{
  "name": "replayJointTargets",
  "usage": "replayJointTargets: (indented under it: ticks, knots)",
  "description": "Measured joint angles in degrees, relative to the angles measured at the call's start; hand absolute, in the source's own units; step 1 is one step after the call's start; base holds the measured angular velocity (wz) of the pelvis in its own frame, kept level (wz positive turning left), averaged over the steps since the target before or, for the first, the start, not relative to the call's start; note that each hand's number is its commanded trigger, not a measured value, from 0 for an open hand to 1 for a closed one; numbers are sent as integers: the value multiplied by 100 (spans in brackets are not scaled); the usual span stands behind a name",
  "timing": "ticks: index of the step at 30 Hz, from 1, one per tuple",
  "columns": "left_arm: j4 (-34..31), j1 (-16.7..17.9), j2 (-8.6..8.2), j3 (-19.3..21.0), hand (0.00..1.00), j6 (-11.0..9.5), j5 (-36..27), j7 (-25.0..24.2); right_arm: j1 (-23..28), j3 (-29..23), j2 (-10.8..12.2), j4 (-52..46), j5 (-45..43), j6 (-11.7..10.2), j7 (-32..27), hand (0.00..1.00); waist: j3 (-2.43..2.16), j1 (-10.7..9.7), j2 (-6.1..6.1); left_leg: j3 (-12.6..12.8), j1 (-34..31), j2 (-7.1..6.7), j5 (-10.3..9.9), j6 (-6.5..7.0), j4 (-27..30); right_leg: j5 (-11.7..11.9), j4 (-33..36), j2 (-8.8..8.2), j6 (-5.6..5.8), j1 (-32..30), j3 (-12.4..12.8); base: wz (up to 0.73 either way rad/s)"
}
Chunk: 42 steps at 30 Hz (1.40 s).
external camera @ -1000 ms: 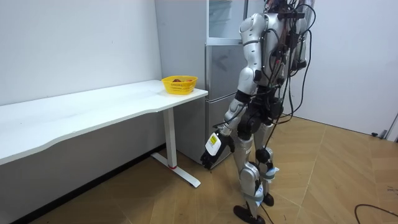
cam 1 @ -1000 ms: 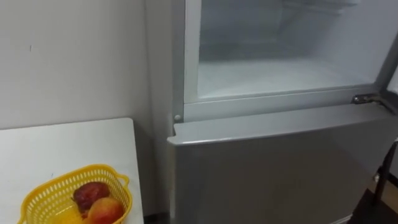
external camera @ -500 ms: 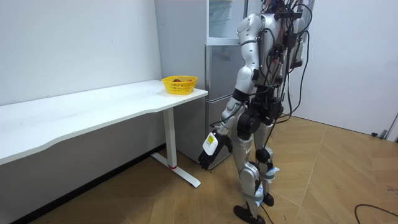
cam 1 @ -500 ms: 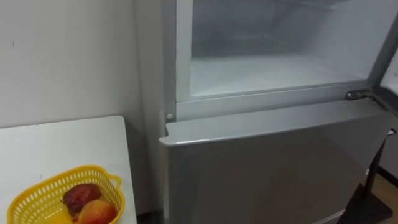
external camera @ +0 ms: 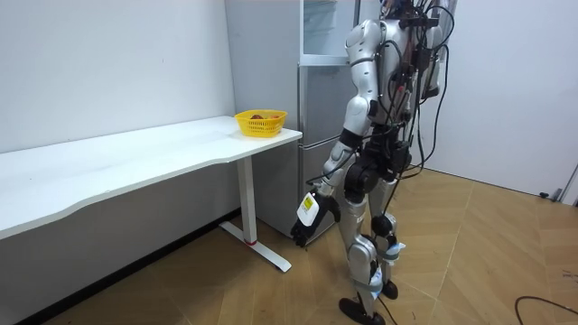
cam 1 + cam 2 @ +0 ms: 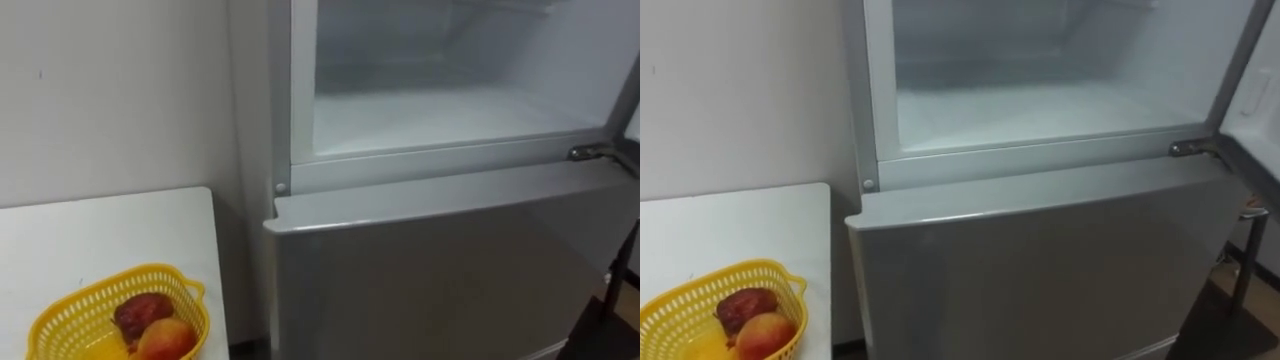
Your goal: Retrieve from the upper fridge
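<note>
Only my camera has swung slightly left; fridge (image 6: 420, 270) open, left hand (image 5: 309, 219) hangs low, I cannot tell its grip.

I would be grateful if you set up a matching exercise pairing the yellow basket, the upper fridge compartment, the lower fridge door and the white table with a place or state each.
Things:
1. yellow basket
2. upper fridge compartment
3. lower fridge door
4. white table

Places or states:
A. shut, grey front
B. stands along the wall
C. sits on the table, holds fruit
D. open, white inside

Pairs: 1-C, 2-D, 3-A, 4-B
</note>
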Motion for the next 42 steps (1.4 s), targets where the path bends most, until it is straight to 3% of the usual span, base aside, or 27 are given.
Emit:
replayJointTargets:
  ticks: [3,6,10,12,15,18,20,23,26,42]
  knots:
    - [189,-114,7,5,0,-45,0,-35,0,231,-18,-124,-750,153,540,0,14,-14,-28,6,-13,11,4,-8,35,2,9,0,-13,3,38,-6]
    - [346,-153,87,-7,0,-45,1,-70,0,588,-295,-243,-1469,177,1100,0,13,-7,-133,1,-5,31,7,-16,78,3,2,-3,-35,-2,36,-3]
    - [455,-146,306,-130,0,-27,-12,-86,62,967,-532,-244,-2348,356,1929,0,15,84,-384,-13,15,81,9,-62,98,57,-18,45,-94,17,16,-2]
    - [465,-173,420,-177,0,-11,-8,-96,183,1093,-536,-240,-2797,370,2071,0,0,218,-432,-11,15,116,2,-96,94,89,-40,89,-121,60,32,-4]
    - [557,-231,625,-397,0,38,-21,-134,306,1294,-581,24,-3443,375,2428,0,14,297,-593,-61,49,160,-1,-138,102,150,-170,124,-154,179,3,11]
    - [566,-279,639,-686,0,100,-47,-141,620,1727,-763,569,-4107,498,2966,0,11,320,-607,-169,95,175,-29,-147,115,230,-408,144,-141,360,-60,18]
    - [559,-332,637,-766,0,114,-66,-164,1108,2138,-759,719,-4876,1003,3319,0,13,482,-591,-178,80,173,-29,-147,135,244,-418,138,-137,403,-116,3]
    - [552,-373,631,-776,0,117,-63,-240,1421,2369,-759,725,-5360,1287,3713,0,25,588,-531,-232,77,155,-31,-143,110,240,-435,120,-131,405,-162,4]
    - [543,-383,635,-709,0,116,-64,-264,1434,2357,-766,717,-5463,1289,3895,0,16,584,-488,-242,94,143,-29,-140,108,232,-442,103,-119,413,-175,1]
    - [524,-409,643,-569,0,128,-65,-391,1336,2128,-860,645,-5813,1291,4528,0,28,609,-541,-331,138,126,-39,-123,94,222,-512,91,-104,505,-238,2]
